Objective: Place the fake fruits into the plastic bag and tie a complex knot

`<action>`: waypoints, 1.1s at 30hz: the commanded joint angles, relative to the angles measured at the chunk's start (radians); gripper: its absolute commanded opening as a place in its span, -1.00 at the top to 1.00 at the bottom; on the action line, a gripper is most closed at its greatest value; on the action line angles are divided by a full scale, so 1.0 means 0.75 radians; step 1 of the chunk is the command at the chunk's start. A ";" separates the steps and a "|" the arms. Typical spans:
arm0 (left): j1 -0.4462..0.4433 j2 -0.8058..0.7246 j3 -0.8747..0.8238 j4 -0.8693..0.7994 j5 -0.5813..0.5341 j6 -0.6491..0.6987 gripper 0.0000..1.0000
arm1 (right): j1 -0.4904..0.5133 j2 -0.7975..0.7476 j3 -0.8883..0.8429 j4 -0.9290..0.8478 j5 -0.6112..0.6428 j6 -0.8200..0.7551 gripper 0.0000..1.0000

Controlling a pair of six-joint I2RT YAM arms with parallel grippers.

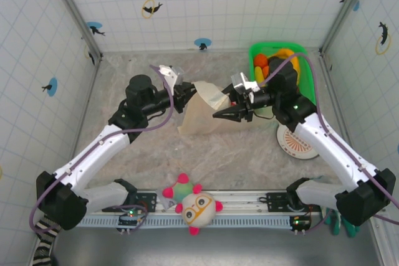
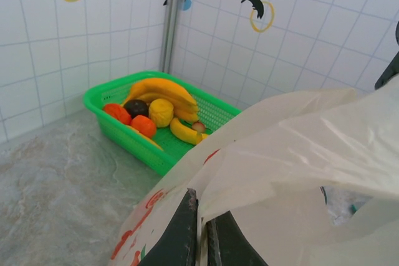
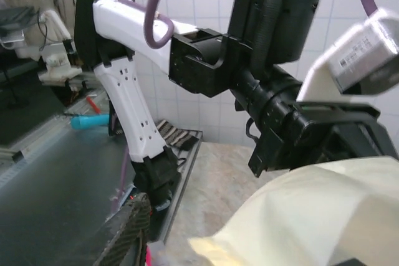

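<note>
The plastic bag (image 1: 202,115), cream with red prints, hangs spread between both arms at mid-table. My left gripper (image 1: 186,96) is shut on the film at its left edge, which is pinched between the black fingers (image 2: 187,228) in the left wrist view. My right gripper (image 1: 224,113) is over the bag's middle. In the right wrist view its jaws stand apart, one ribbed finger (image 3: 124,232) at the lower left and the bag (image 3: 324,216) between them. The fake fruits (image 2: 161,111), bananas, orange, red, yellow and dark pieces, lie in the green basket (image 1: 300,52). The knot is out of view.
The green basket (image 2: 124,138) stands in the back right corner against the tiled walls. A white and orange plate (image 1: 298,142) lies under the right arm. A pink-spiked plush toy (image 1: 194,207) sits on the front rail between the arm bases.
</note>
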 commanded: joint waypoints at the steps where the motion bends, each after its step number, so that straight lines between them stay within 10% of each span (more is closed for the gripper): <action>1: 0.001 0.014 0.039 0.040 0.019 -0.008 0.81 | 0.008 0.009 0.070 0.053 0.000 -0.008 0.34; 8: 0.001 0.011 0.030 0.043 0.001 -0.007 0.58 | 0.029 0.042 0.134 0.256 0.147 0.191 0.95; 25: 0.092 -0.252 -0.038 0.099 0.096 0.040 -0.93 | 0.076 0.268 0.476 0.323 0.528 0.475 0.91; 33: 0.079 -0.128 -0.002 0.247 0.150 -0.126 -0.95 | 0.104 0.291 0.513 0.235 0.569 0.410 0.91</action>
